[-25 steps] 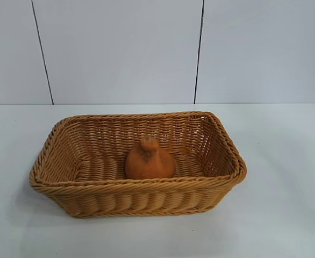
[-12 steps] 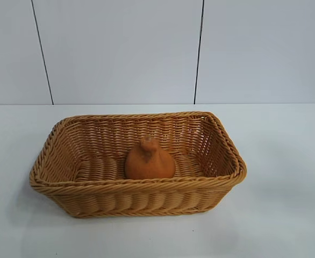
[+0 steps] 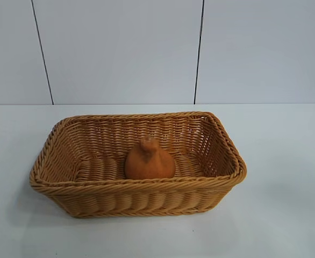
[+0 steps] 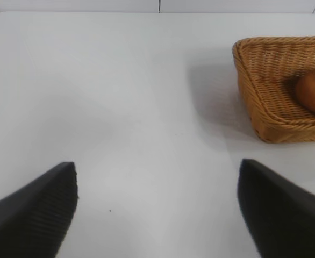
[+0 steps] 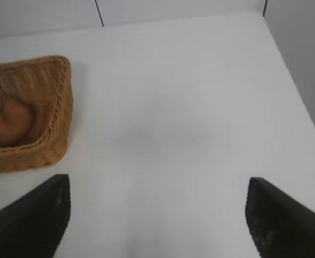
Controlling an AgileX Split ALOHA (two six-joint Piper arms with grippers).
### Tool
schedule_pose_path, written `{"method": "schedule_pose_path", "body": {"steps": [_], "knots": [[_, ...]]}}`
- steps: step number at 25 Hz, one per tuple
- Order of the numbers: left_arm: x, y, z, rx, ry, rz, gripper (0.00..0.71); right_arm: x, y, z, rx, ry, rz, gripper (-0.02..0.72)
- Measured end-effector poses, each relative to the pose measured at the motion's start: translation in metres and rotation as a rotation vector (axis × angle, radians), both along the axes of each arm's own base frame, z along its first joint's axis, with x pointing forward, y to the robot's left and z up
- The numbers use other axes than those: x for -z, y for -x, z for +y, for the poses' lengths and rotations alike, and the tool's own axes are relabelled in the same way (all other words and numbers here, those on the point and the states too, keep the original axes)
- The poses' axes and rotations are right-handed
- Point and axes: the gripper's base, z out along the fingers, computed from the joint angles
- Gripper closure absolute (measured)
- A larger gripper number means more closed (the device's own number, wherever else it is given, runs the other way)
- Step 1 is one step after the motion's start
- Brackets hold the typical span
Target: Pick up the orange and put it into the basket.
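Only your wrist views show the left gripper [image 4: 157, 215] and right gripper [image 5: 157, 220] — jaws wide apart, holding nothing. The orange [image 3: 149, 160] sits in the basket [image 3: 93, 185] on the table [image 3: 286, 215].

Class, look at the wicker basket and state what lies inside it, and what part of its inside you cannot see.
Inside the basket sits one orange, knob upward, on the woven floor. The orange and the near wall hide part of that floor; nothing else shows.

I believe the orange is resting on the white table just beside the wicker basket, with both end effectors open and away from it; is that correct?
Not quite: the orange sits inside the basket, on its woven floor, as the exterior view shows. The rest holds: the left end effector and right end effector are open and away from it.
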Motion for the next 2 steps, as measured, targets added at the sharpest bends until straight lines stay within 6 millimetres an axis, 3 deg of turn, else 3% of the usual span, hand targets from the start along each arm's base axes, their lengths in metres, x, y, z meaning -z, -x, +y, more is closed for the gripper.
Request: {"method": "schedule_pose_path", "body": {"steps": [2], "knots": [[0.0, 0.0, 0.0, 0.0, 0.0, 0.0, 0.129, 0.0, 0.0, 0.0, 0.0, 0.0, 0.0, 0.093]]}}
